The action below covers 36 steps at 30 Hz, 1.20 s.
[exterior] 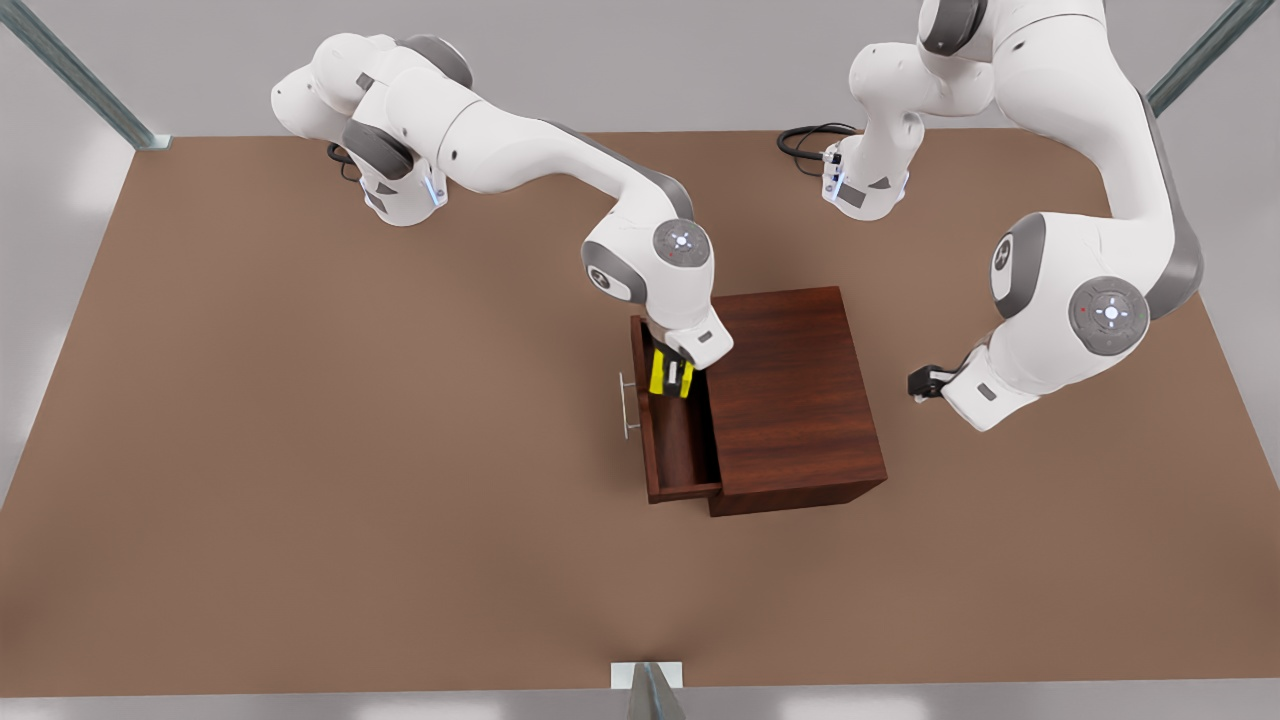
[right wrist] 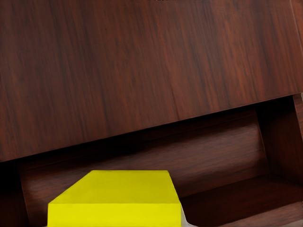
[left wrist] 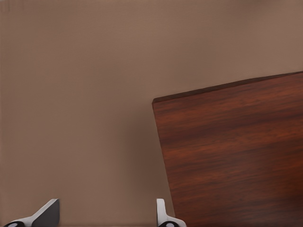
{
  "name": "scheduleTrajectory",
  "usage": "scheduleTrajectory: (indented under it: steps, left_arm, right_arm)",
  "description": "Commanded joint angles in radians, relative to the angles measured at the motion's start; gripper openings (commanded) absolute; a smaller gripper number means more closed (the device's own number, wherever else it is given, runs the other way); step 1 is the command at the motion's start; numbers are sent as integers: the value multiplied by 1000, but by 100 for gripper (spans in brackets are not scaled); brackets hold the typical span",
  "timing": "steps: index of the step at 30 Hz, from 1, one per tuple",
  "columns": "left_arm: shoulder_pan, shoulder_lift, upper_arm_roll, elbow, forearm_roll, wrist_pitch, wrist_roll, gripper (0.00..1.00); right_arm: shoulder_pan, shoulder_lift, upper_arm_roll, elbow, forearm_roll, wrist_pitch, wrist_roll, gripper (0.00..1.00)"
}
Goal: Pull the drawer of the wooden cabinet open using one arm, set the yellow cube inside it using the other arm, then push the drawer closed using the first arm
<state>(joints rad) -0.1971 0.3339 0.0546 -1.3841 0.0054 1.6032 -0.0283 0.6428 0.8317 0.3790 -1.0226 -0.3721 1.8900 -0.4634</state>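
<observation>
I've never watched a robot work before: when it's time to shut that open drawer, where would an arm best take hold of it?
Probably the thin silver bar handle on the drawer front, approached from the front view's left. It stands off the panel, so fingers can close around it, or simply push there.

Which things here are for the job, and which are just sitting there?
For the job:
- yellow cube, in the right gripper over the open drawer
- wooden cabinet
- left gripper, waiting beside the cabinet

Just there:
- table
- black cables

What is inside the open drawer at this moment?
Over the open drawer the right gripper holds the yellow cube. The floor beyond it looks bare; the part under the cabinet top is hidden.
</observation>
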Motion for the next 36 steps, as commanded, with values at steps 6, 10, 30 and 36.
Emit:
scheduleTrajectory:
  steps: [6, 10, 30, 36]
  left_arm:
    - [19, -1, 4, 0, -1, 7, 42, 100]
    - [-67, 19, -1, 45, 1, 9, -68, 100]
    - [-421, 401, -185, 203, -390, 793, 887, 21]
    - [-417, 427, -182, 172, -403, 722, 1225, 21]
  right_arm:
    - [-2, -11, 9, 6, -1, 1, -359, 100]
    - [-159, -220, -20, 7, 33, -177, 46, 100]
    - [-468, -562, -410, -312, 406, -315, 476, 100]
    - [-480, -562, -410, -310, 418, -301, 465, 100]
